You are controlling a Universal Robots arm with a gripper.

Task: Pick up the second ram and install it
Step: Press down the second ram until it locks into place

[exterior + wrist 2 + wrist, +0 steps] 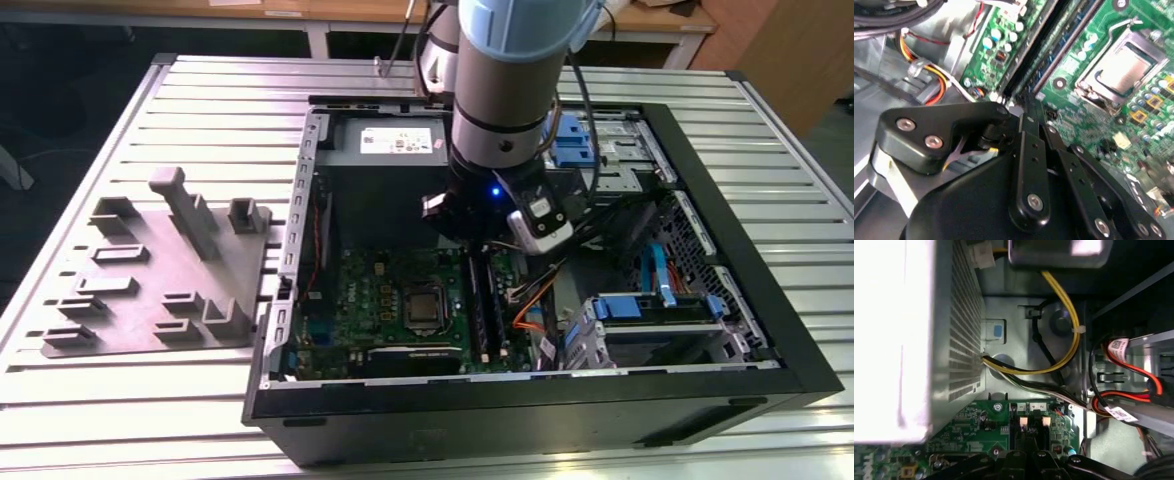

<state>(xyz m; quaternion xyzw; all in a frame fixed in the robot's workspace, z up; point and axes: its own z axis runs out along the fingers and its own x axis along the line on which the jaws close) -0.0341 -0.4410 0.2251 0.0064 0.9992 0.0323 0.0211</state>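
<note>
A long dark stick, the second ram (478, 300), stands on edge in the memory slots (1054, 55) of the green motherboard (380, 290), beside the CPU socket (1124, 65). My gripper (470, 248) hangs inside the open computer case, right over the far end of that stick. In the second wrist view the gripper (1026, 112) has its black fingers drawn together at the slots' end. I cannot tell whether they clamp the stick or only rest on it. In the first wrist view the slot latches (1023, 421) sit just beyond the fingertips (1019, 456).
The case (747, 300) lies open on a slatted metal table (200, 100). A grey plastic tray (160, 270) with raised blocks lies at the exterior view's left. The power supply (899, 340), yellow cables (1066, 315) and orange cables (534, 295) crowd the gripper. A drive cage (654, 320) stands at the exterior view's right.
</note>
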